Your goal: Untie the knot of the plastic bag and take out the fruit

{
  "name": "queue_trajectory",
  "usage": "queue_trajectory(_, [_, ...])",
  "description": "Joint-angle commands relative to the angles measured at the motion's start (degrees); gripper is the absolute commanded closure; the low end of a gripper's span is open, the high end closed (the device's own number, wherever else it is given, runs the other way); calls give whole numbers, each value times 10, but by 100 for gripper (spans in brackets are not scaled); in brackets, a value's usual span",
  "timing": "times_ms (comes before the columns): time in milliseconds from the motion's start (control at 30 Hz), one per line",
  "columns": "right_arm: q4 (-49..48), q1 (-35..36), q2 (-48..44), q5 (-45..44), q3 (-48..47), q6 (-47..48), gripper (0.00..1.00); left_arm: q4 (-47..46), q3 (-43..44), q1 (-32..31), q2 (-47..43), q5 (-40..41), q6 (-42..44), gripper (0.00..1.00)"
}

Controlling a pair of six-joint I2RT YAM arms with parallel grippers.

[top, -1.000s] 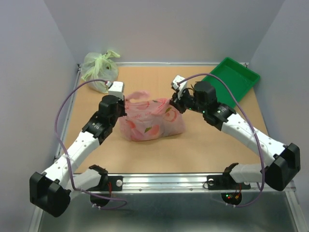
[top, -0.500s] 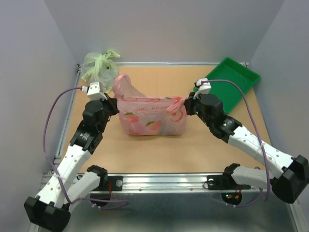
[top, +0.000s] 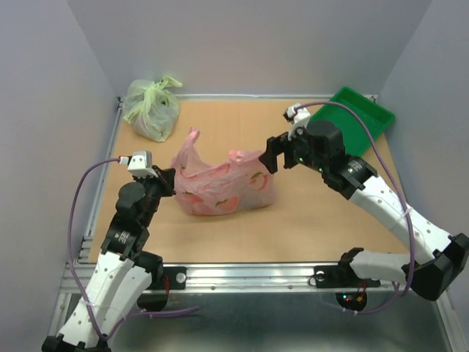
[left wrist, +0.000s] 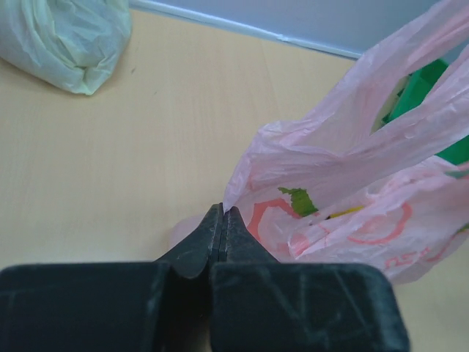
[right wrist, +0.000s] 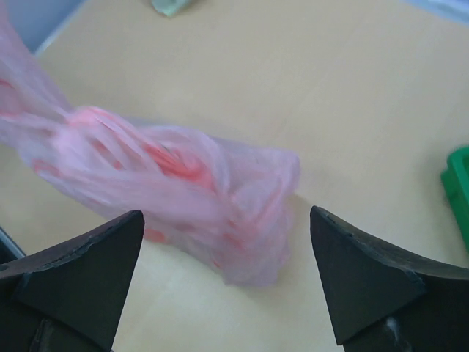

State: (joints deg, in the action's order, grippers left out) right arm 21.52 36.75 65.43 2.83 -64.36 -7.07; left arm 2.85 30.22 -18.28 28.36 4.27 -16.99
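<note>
The pink plastic bag (top: 223, 189) lies slumped in the middle of the table, printed with red and green peach shapes. Two loose handle strips (top: 190, 141) rise from its top. The knot is out of view. The fruit is mostly hidden inside the plastic, with a bit of yellow showing in the opening. My left gripper (top: 170, 189) is shut on the bag's left edge, with a corner of pink film (left wrist: 229, 199) pinched between its fingertips (left wrist: 214, 220). My right gripper (top: 268, 155) hangs open just above the bag's right end. In the right wrist view the bag (right wrist: 183, 183) lies blurred below the wide-open right gripper (right wrist: 226, 214), untouched.
A tied pale green bag (top: 152, 108) sits at the far left corner, also in the left wrist view (left wrist: 69, 37). A green tray (top: 353, 119) lies at the far right, its edge in the right wrist view (right wrist: 458, 183). Metal rails border the table.
My right gripper has opened, letting go of the bag's right end, and lifted away. My left arm drew back toward the near left with the bag's edge. The bag has slumped.
</note>
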Motion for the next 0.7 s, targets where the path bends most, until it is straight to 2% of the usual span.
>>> queue_trajectory(0, [42,7,71,102,-136,40,0,-26,-6,1,-32,-37,22,100])
queue_trajectory(133, [64,24,151,118,-220,53,0,-26,-8,1,-43,-22,22,100])
queue_trajectory(300, [65,52,230,127,-242,65,0,-25,-6,1,-43,-9,21,100])
queue_trajectory(433, [64,97,240,92,-206,82,0,-24,-4,2,-36,19,15,100])
queue_trajectory(567, [64,161,212,54,-98,96,1,-12,-2,1,-24,50,1,100])
queue_trajectory(667, [61,184,183,46,-43,86,1,-2,2,1,-11,64,-19,100])
